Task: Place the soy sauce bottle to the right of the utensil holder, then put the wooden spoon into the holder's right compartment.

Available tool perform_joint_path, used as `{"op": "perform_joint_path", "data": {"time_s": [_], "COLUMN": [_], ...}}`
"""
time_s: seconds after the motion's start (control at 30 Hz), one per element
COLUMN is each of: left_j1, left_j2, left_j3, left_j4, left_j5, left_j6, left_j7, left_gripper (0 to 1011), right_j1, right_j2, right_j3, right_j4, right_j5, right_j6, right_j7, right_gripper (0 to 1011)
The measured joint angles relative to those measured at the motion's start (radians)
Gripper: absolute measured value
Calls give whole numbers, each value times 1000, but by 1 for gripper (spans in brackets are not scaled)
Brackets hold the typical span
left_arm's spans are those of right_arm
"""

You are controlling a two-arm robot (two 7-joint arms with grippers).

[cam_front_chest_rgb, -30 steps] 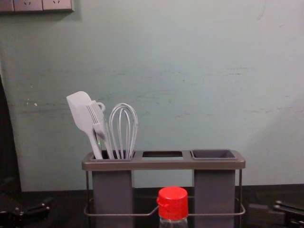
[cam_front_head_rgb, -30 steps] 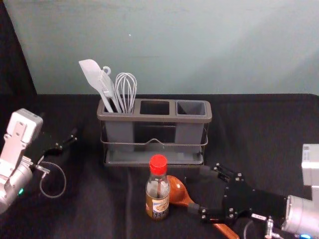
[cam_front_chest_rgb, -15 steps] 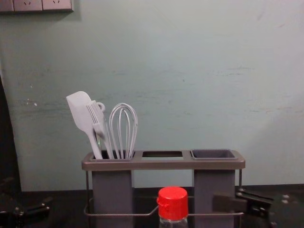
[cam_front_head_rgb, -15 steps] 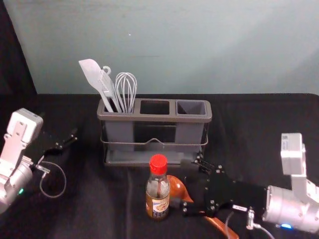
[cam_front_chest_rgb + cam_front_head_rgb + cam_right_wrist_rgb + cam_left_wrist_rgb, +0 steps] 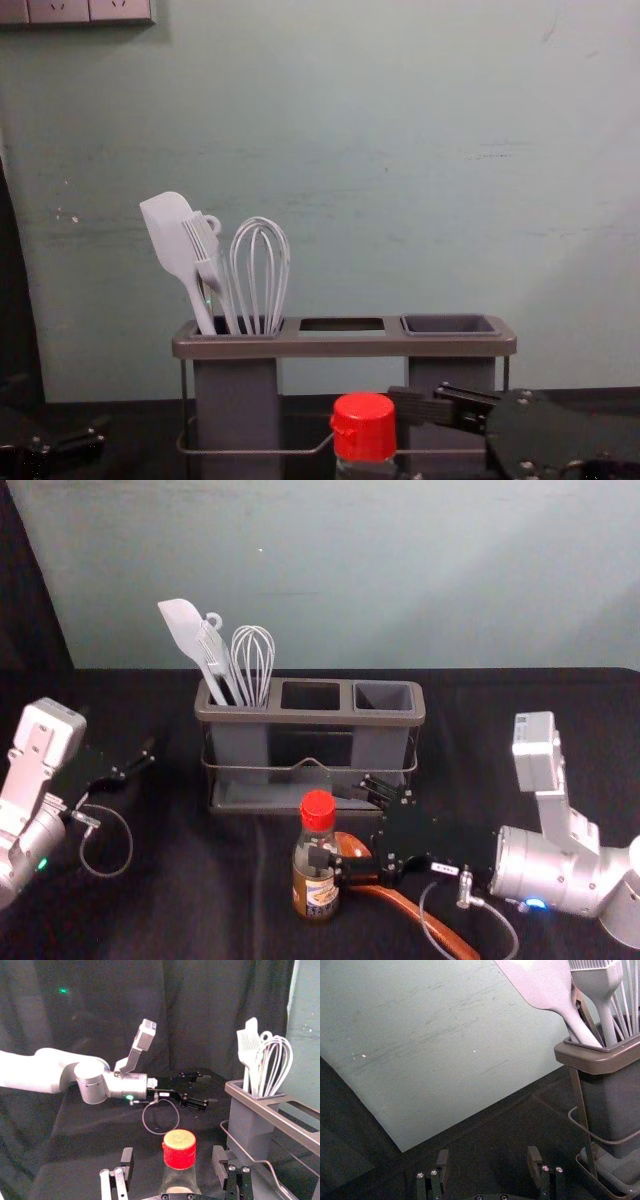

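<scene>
The soy sauce bottle (image 5: 316, 904) stands upright in front of the utensil holder (image 5: 310, 718). The right gripper (image 5: 329, 825) is at the bottle, jaws apart on either side of it; whether either touches is hard to say. Behind the bottle and beneath that gripper, the wooden spoon (image 5: 442, 930) lies slantwise on the tabletop. The left gripper (image 5: 118, 735) waits left of the holder, jaws apart. A spatula (image 5: 184, 626), brush (image 5: 216, 652) and whisk (image 5: 253, 658) fill the left compartment.

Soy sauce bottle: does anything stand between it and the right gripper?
Nothing visible does. The right gripper is open, facing the bottle with nothing between them; the wooden spoon lies lower, passing beneath the gripper.
</scene>
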Motion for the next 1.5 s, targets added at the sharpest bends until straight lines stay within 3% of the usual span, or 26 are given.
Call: {"op": "perform_joint_path", "data": {"time_s": [0.23, 0.67, 1.0, 1.37, 1.5], "left_j1": [0, 0, 0, 0, 0], "left_j2": [0, 0, 0, 0, 0], "left_j3": [0, 0, 0, 0, 0], "left_j4": [0, 0, 0, 0, 0], "left_j5": [0, 0, 0, 0, 0], "left_j6": [0, 0, 0, 0, 0], "left_j7": [0, 0, 0, 0, 0], "left_gripper": [1011, 1012, 1011, 1011, 1011], "right_j1": [48, 45, 43, 42, 42], "right_j2": [-23, -21, -20, -19, -19], "right_j3": [-34, -31, -30, -28, -28], "right_j4": [22, 21, 20, 19, 19], "right_j5": [-24, -22, -21, -20, -20], "right_j6": [21, 21, 20, 19, 19], "right_j7": [-13, -13, -13, -13, -12], "right_gripper": [1002, 1003, 786, 421, 386]}}
